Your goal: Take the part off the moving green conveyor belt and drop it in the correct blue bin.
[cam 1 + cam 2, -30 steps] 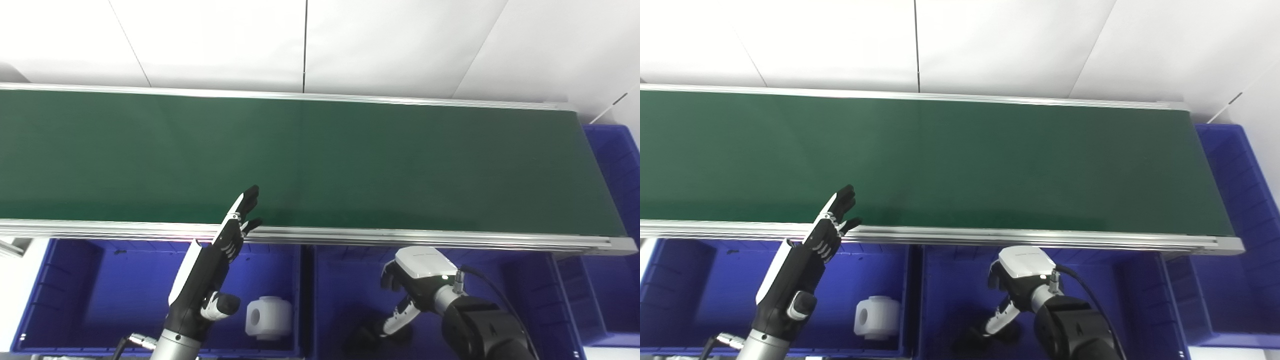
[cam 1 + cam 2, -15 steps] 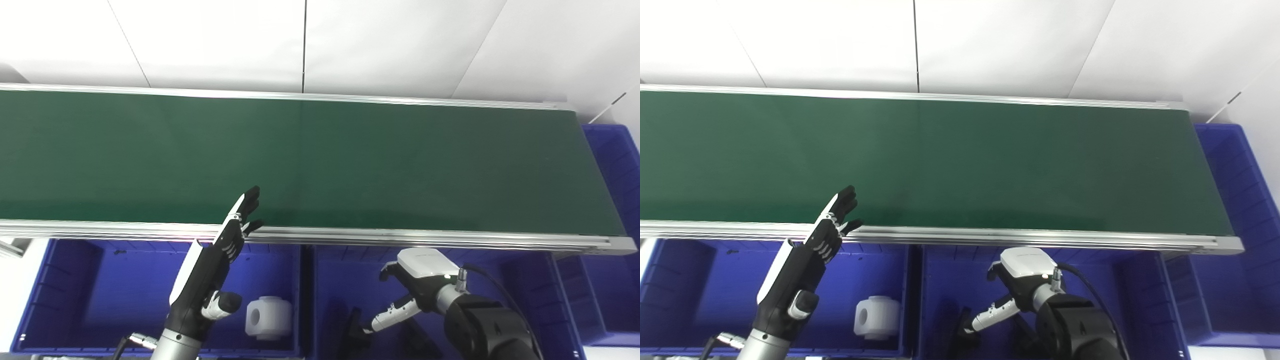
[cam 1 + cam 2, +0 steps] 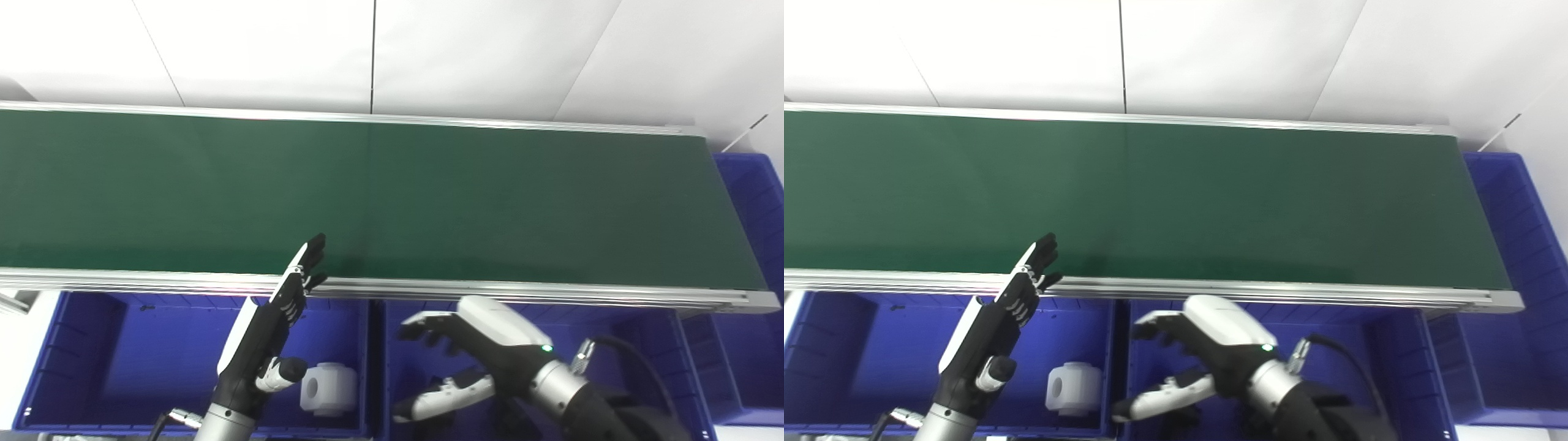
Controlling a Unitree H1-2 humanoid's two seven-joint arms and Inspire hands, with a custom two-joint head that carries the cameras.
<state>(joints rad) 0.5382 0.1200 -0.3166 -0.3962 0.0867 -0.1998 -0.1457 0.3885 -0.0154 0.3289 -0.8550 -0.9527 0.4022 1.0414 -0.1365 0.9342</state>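
Note:
No part lies on the green conveyor belt (image 3: 429,196). My left hand (image 3: 263,343) is open, its fingers stretched up to the belt's near rail, above the left blue bin (image 3: 122,361). A white part (image 3: 329,389) with a round hole lies in that bin, beside the left wrist. My right hand (image 3: 484,349) is open and holds nothing, fingers spread and thumb pointing left, over the middle blue bin (image 3: 649,361). A dark shape (image 3: 1185,418) under that thumb is mostly hidden; I cannot tell what it is.
A third blue bin (image 3: 753,202) stands past the belt's right end. The belt's aluminium rail (image 3: 551,291) runs between the hands and the belt. White wall panels rise behind the belt.
My right hand opened and let a black part fall into the middle bin, then rose and swung left with fingers spread. My left hand shifted slightly to the right.

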